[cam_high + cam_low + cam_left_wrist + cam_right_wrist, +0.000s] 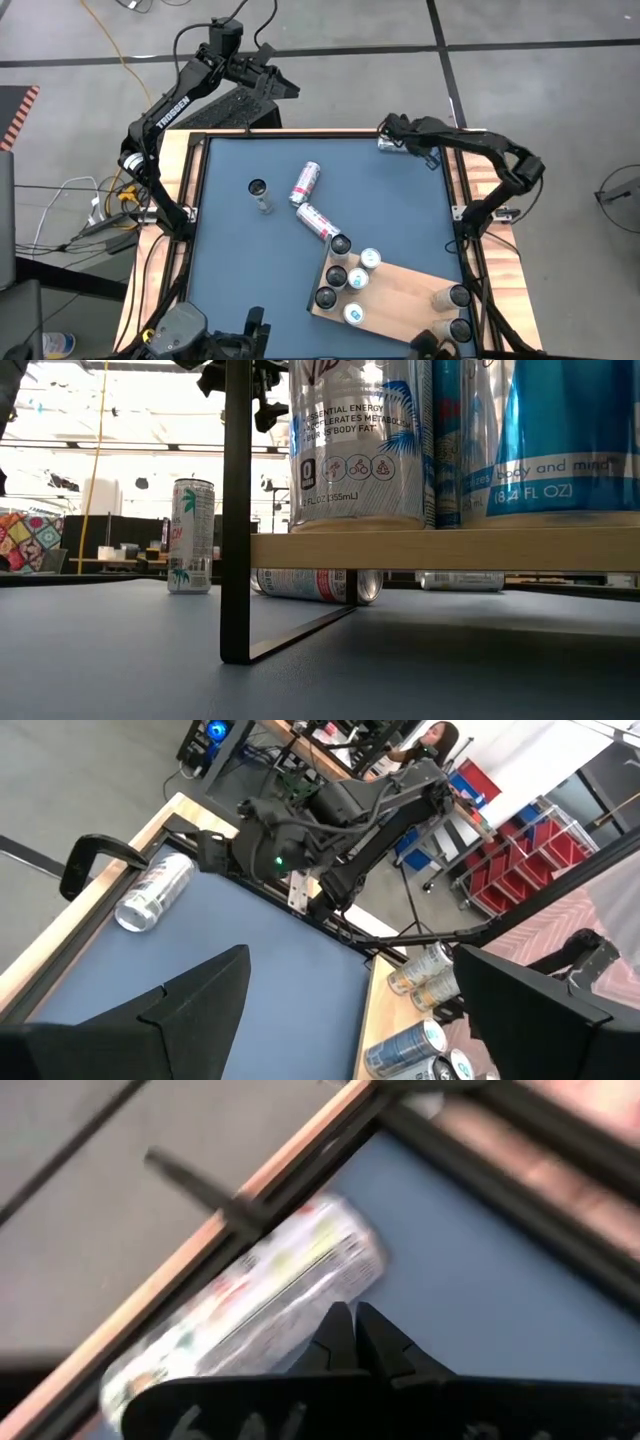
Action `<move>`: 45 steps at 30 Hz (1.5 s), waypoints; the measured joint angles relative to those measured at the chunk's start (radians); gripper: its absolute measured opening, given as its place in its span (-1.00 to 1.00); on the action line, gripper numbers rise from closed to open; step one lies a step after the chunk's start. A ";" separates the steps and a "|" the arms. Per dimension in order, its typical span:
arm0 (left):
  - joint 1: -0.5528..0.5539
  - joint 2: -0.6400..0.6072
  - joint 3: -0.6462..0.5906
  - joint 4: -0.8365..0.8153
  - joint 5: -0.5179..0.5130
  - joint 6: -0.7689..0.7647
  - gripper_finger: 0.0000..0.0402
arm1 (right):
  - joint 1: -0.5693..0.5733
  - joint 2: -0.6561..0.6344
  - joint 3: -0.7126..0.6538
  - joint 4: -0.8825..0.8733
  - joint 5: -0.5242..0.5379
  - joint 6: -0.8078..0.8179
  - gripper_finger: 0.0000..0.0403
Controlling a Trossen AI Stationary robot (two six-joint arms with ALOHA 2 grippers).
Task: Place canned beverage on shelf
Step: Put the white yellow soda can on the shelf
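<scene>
Two arms sit at the left and right sides of your table. Your left gripper (285,90) hangs raised beyond the far edge with its fingers (190,1005) spread wide and nothing between them. Your right gripper (390,128) is low at the far right corner, fingertips pressed together and holding nothing, just over a can lying on its side (270,1295) against the table's wooden edge (the print on it is too smeared to read).

The shelf (400,295), a light wooden board on a dark metal leg (236,510), stands at the near right and carries six upright cans (350,278) at its left end. Another lying can (318,222) stretches up to the shelf's far corner, a second (305,182) lies just beyond it, and one upright can (260,193) stands apart to the left on the blue tabletop (230,260). Two more cans (458,310) stand by the table's right rail.
</scene>
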 joint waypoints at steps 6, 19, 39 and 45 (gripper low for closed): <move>0.000 0.000 0.000 0.000 -0.018 -0.013 0.67 | -0.040 0.042 0.000 0.175 -0.150 -0.085 -1.00; 0.000 0.000 0.000 -0.050 -0.011 0.022 0.67 | -0.026 0.086 -0.001 0.207 -0.157 -0.047 -0.22; 0.000 0.000 0.000 -0.054 -0.034 0.040 0.67 | -0.044 0.180 0.006 0.290 -0.170 0.242 0.58; 0.000 0.000 0.000 -0.076 -0.035 0.059 0.67 | -0.048 0.203 0.005 0.319 -0.192 0.268 0.58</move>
